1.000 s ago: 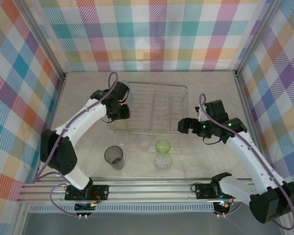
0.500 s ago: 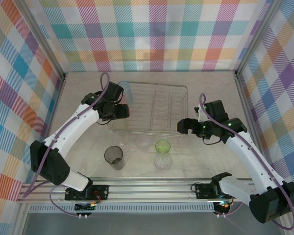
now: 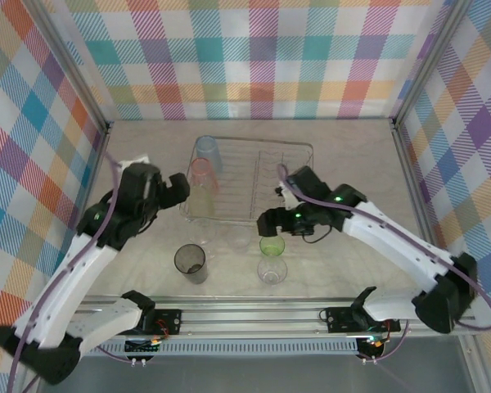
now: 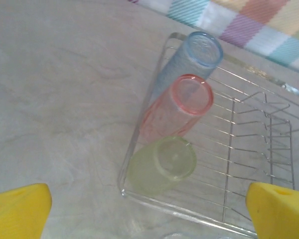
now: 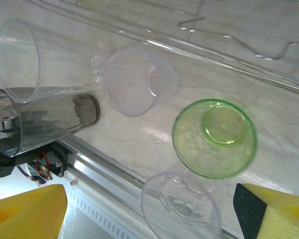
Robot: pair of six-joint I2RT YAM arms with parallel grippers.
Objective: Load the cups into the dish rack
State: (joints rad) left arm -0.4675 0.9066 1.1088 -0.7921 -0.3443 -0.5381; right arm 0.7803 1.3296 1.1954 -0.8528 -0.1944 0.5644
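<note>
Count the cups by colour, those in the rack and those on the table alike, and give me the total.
Blue cup: 1
Pink cup: 1
Yellow-green cup: 1
Green cup: 1
Smoky grey cup: 1
Clear cups: 3
Total: 8

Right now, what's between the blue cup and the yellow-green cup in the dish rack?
The pink cup, in a row with the blue cup and yellow-green cup along the dish rack's edge; the left wrist view shows it.
</note>
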